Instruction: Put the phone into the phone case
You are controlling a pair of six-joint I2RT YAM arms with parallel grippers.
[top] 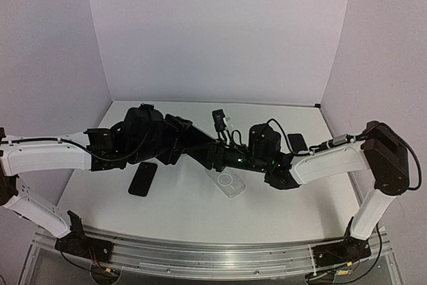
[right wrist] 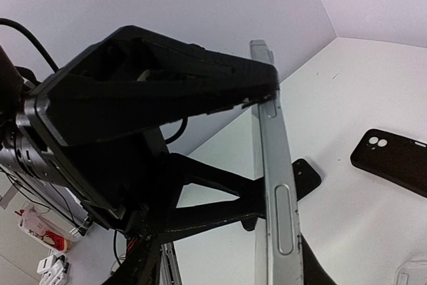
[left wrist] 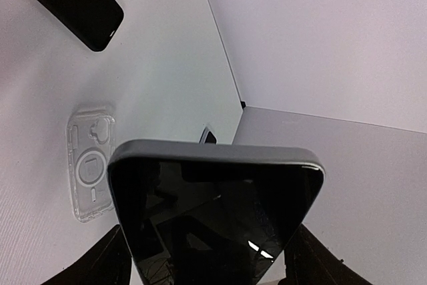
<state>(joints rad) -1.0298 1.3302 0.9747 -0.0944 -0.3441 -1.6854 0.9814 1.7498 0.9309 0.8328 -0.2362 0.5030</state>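
My left gripper (top: 185,135) (left wrist: 210,261) is shut on the phone (left wrist: 213,218) by its long edges and holds it above the table, dark screen toward the left wrist camera. In the right wrist view the phone (right wrist: 275,185) shows edge-on as a silver strip. My right gripper (top: 219,155) (right wrist: 227,268) meets it from the right, jaws apart, with one dark finger (right wrist: 312,273) against the phone's back. In the top view the grippers hide the phone. A clear phone case (top: 225,182) (left wrist: 90,165) lies flat just below the grippers. A black phone case (top: 142,178) (left wrist: 72,1) (right wrist: 393,159) lies to the left.
A second small black slab (top: 297,142) (left wrist: 208,136) lies at the back right near the right arm. A small black connector with a tag (top: 219,119) sits behind the grippers. White walls close the table (top: 173,211) at the back and on both sides.
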